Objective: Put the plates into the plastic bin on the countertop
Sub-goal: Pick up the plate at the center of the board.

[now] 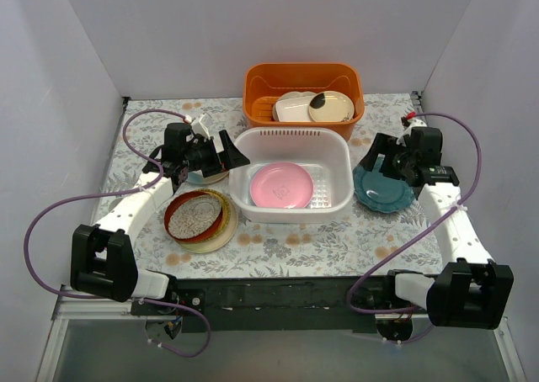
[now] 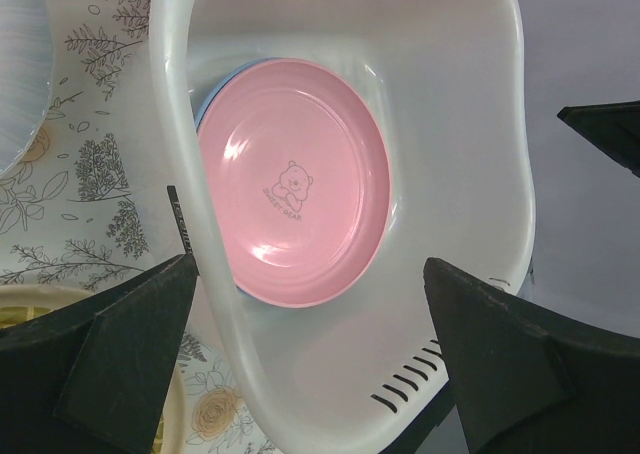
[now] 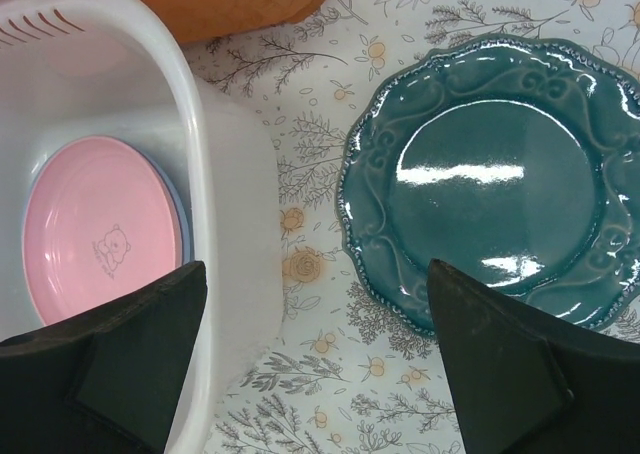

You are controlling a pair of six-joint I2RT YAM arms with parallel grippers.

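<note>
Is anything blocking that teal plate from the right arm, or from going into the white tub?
Nothing visible. The open right end effector hangs near the teal plate, and only bare countertop lies between that plate and the plastic bin.

The teal plate (image 3: pixel 490 174) is glossy, pink plate (image 2: pixel 290 179) smooth, plastic bin (image 2: pixel 450 124) milky-smooth, countertop (image 3: pixel 330 304) matt cloth.

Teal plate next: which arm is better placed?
Right. The right gripper is open just by the teal plate, right of the plastic bin; the left gripper is over on the bin's left side.
</note>
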